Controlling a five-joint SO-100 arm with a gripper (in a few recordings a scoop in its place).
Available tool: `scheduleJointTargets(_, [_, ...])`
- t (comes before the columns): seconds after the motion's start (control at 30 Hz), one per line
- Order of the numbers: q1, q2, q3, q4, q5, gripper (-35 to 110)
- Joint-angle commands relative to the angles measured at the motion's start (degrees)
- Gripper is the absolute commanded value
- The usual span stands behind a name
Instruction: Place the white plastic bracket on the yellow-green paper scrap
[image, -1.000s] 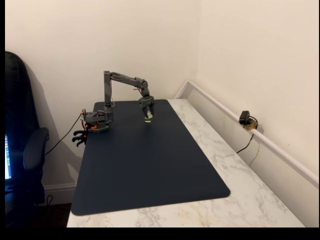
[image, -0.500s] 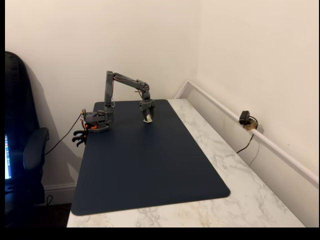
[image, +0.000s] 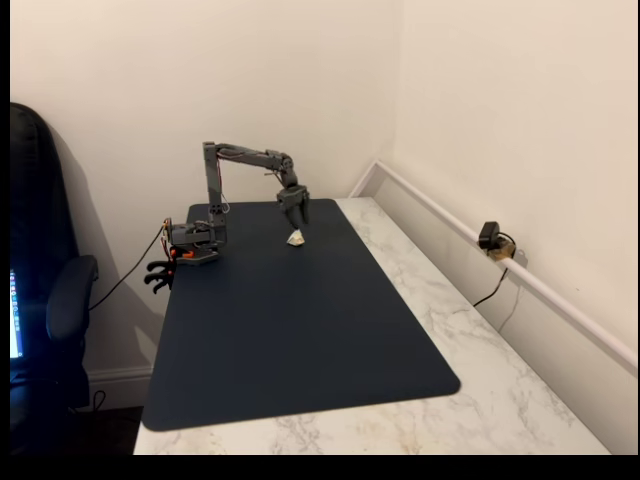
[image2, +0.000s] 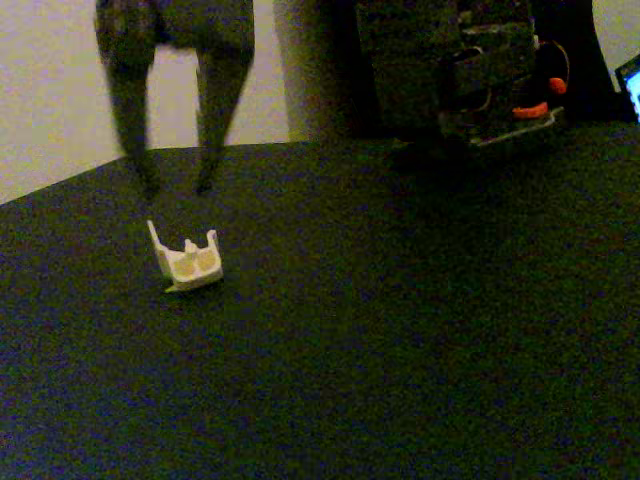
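Observation:
The white plastic bracket (image: 296, 238) (image2: 188, 261) rests on the dark blue mat (image: 300, 340), near its far edge. My gripper (image: 297, 220) (image2: 177, 186) hangs just above the bracket, open, with nothing between its dark fingers (image2: 206, 150). It is clear of the bracket. A thin pale yellow-green edge at the bracket's lower left looks like the yellow-green paper scrap (image2: 176, 289); the rest of it lies hidden under the bracket.
The arm's base (image: 195, 243) (image2: 490, 70) is clamped at the mat's far left corner. A marble tabletop (image: 450, 290) runs to the right of the mat. A black power adapter sits at the wall rail. A dark office chair (image: 45, 300) stands at the left.
One second ago the gripper was low over the green scrap. It has since opened and risen, leaving the white bracket on the mat where the scrap showed.

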Motion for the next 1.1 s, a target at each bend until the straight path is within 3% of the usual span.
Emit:
scheduleJointTargets(0.0, [0.44, 9.93, 2.11, -3.08, -5.27, 0])
scheduleJointTargets(0.23, [0.26, 20.65, 10.99, -9.40, -19.95, 0])
scheduleJointTargets(0.4, [-0.09, 36.39, 27.77, -20.04, -30.67, 0])
scheduleJointTargets(0.77, [2.20, 56.51, 47.02, -18.54, -31.38, 0])
scheduleJointTargets(1.07, [2.55, 63.11, 55.37, -19.78, -29.62, 0])
